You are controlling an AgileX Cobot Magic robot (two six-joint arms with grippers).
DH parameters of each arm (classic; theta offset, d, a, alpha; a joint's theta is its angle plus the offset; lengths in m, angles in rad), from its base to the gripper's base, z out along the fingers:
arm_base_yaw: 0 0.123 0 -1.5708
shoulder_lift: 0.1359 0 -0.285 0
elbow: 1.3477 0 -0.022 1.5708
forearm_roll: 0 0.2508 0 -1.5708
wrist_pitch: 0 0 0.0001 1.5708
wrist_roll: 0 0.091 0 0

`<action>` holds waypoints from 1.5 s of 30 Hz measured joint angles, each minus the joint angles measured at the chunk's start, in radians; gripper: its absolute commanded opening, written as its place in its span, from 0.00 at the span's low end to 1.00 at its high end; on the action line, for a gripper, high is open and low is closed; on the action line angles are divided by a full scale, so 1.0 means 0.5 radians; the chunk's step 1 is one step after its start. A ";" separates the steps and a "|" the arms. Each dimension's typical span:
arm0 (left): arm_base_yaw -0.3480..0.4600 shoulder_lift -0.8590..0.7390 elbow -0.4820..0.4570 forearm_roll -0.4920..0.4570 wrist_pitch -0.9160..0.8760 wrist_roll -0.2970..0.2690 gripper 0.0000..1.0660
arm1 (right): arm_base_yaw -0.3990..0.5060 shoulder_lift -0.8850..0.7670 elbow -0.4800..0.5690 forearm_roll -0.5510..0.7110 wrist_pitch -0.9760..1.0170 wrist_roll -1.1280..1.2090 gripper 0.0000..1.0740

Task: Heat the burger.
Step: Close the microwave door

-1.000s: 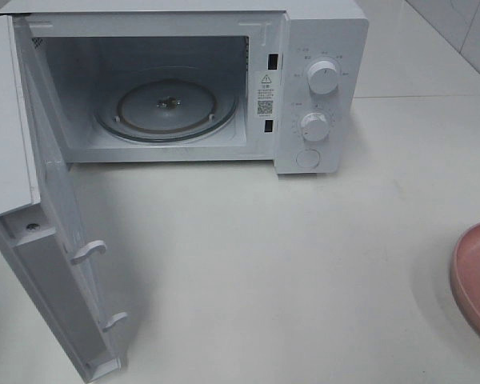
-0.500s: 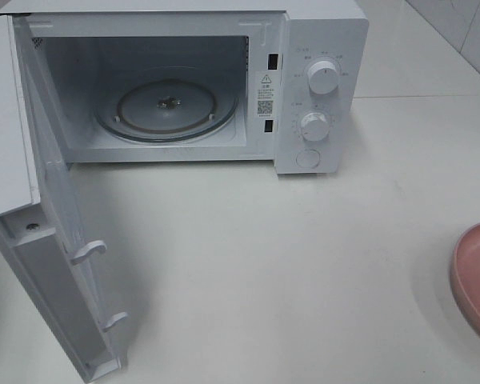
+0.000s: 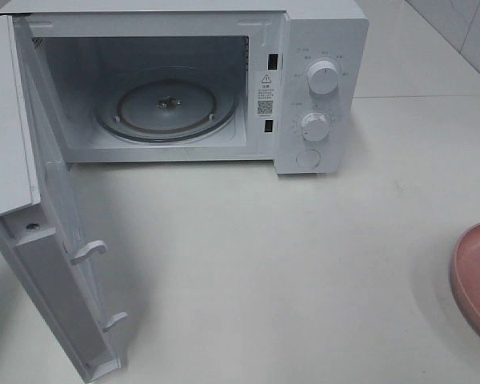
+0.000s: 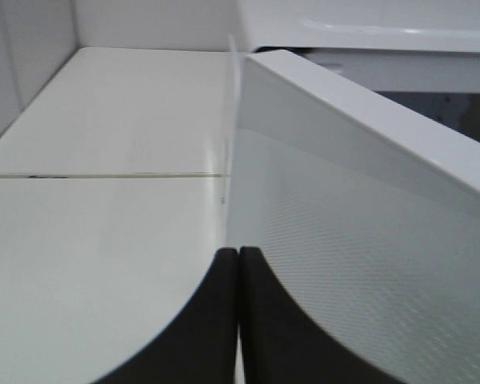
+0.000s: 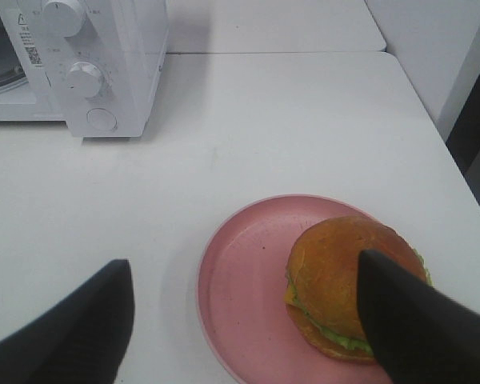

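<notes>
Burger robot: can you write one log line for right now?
microwave: door open | burger: on pink plate | right pincer: open above plate | left pincer: shut

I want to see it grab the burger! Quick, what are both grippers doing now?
Left gripper: shut, holding nothing.
Right gripper: open, above the plate and the burger, holding nothing.

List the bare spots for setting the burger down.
Free: the round glass turntable inside the open white microwave, and white tabletop between its swung-out door and the round pink plate. The golden-bun burger crowds that plate's right side.
</notes>
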 measured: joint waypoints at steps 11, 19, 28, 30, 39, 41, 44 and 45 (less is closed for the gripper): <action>-0.074 0.366 0.000 0.250 -0.492 -0.316 0.00 | 0.000 0.000 0.000 0.000 0.000 0.000 0.68; -0.150 0.472 0.000 0.410 -0.568 -0.394 0.00 | 0.000 0.000 0.000 0.000 0.000 0.000 0.68; -0.314 0.554 -0.074 0.382 -0.576 -0.388 0.00 | 0.000 0.000 0.000 0.002 0.000 0.000 0.68; -0.384 0.610 -0.106 0.358 -0.576 -0.390 0.00 | 0.000 0.000 0.000 0.002 0.000 0.000 0.68; -0.582 0.728 -0.250 0.262 -0.576 -0.380 0.00 | 0.000 0.000 0.000 0.002 0.000 0.000 0.68; -0.670 0.782 -0.296 0.138 -0.576 -0.304 0.00 | 0.000 0.000 0.000 0.002 0.000 0.000 0.68; -0.702 0.798 -0.308 0.078 -0.576 -0.260 0.00 | 0.000 0.000 0.000 0.002 0.000 0.000 0.68; -0.776 0.828 -0.324 -0.044 -0.576 -0.178 0.00 | 0.000 0.000 0.000 0.002 0.000 0.000 0.68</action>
